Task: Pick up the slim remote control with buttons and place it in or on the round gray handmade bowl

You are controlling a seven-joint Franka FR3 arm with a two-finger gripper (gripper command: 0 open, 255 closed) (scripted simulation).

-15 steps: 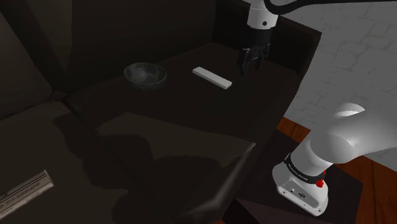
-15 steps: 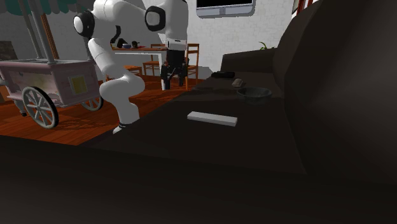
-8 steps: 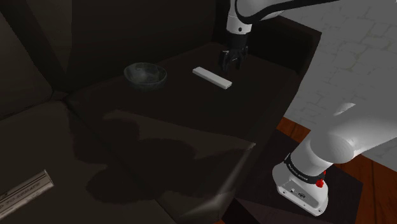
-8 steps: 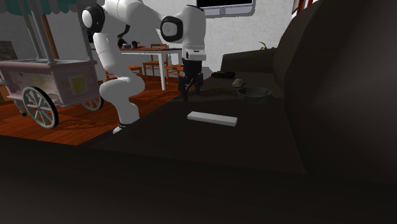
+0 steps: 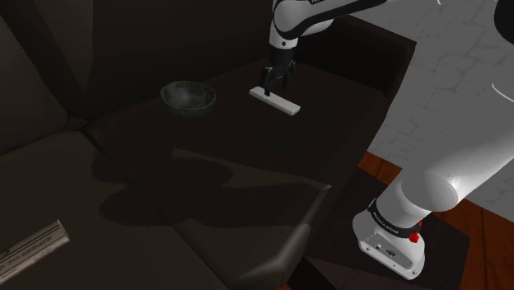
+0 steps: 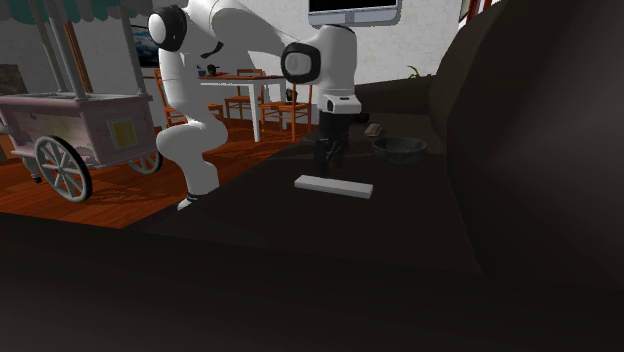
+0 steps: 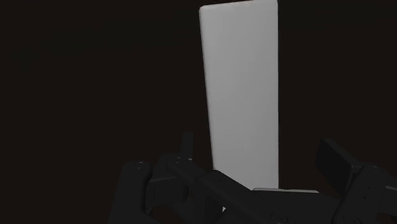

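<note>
The remote [image 5: 274, 100] is a slim, plain white slab lying flat on the dark surface; no buttons show on it. It also lies in front of the arm in the second exterior view [image 6: 334, 186]. The round grey bowl [image 5: 189, 96] stands apart from it, toward the shoulder view's left, and sits behind the remote in the second exterior view [image 6: 400, 148]. My black gripper [image 5: 269, 86] points down just over the remote's end nearest the bowl [image 6: 326, 160]. In the wrist view the remote [image 7: 245, 89] runs between my spread fingers [image 7: 257, 151]. The gripper is open and holds nothing.
The surface is a dark couch seat with a tall back [image 6: 530, 120] and a raised arm [image 5: 379, 45]. A striped flat object [image 5: 33, 247] lies at the shoulder view's lower left. My stand [image 5: 395, 239] is at lower right. A wheeled cart [image 6: 70, 130] stands beyond the arm.
The arm has swung toward the shoulder view's left and come down, bringing the gripper from beside the remote to directly over it. Remote and bowl have not moved.
</note>
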